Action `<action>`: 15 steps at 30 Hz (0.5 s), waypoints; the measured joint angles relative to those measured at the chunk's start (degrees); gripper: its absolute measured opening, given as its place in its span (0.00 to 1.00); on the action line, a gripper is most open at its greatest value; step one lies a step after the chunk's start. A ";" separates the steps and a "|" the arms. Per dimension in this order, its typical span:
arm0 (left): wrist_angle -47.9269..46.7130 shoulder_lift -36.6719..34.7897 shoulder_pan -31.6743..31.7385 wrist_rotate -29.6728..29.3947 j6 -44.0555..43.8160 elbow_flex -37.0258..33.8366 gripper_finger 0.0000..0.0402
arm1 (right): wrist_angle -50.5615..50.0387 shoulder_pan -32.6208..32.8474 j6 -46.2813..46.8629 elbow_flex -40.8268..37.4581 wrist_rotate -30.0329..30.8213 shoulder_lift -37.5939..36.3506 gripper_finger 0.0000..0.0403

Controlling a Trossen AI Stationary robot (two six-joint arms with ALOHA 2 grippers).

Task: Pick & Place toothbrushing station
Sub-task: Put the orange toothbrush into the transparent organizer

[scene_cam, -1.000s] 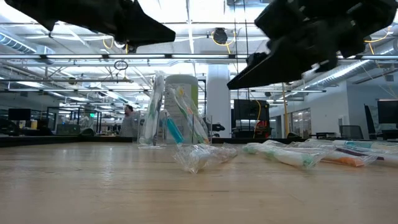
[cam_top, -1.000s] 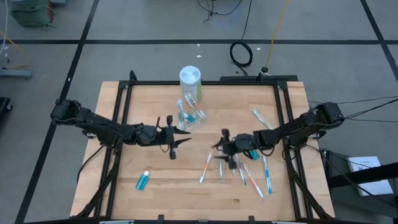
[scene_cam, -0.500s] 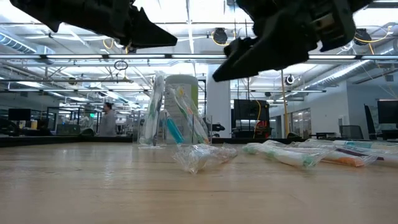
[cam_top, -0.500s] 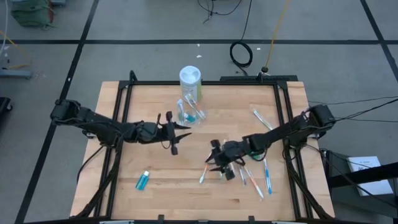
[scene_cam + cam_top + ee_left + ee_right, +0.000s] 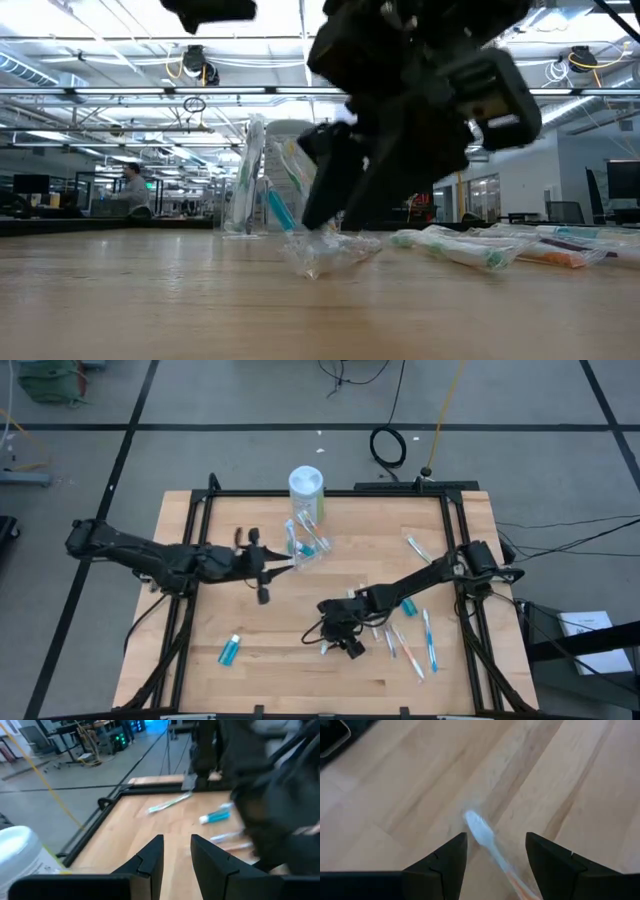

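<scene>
The clear cup-like holder (image 5: 305, 544) stands on the table on its base, with toothbrushes and a blue tube in it. It is just near of the white canister (image 5: 306, 484). In the low view the holder (image 5: 262, 180) stands in front of the canister. My left gripper (image 5: 283, 564) hangs empty, left of the holder and above the table, its fingers (image 5: 152, 857) a narrow gap apart. My right gripper (image 5: 335, 632) is open and low over the table's middle. Its fingers stand on either side of the white head (image 5: 479, 832) of an orange-handled toothbrush (image 5: 327, 643) lying on the wood.
Several toothbrushes (image 5: 418, 640) lie loose at the right of the table, and one lies farther back (image 5: 418, 550). A blue tube (image 5: 230, 650) lies at the near left. A crumpled clear wrapper (image 5: 320, 250) lies near the right gripper. A black frame (image 5: 200, 530) edges the table.
My right gripper has gone toward the table's left and near edges and down, to just above the table over the toothbrush's head. My left gripper has drawn back toward the table's left and far edges and has risen.
</scene>
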 joint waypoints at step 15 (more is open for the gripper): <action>-10.23 -11.67 -8.62 4.06 -13.70 0.12 0.26 | 0.84 -0.98 -6.37 0.03 2.59 4.11 0.22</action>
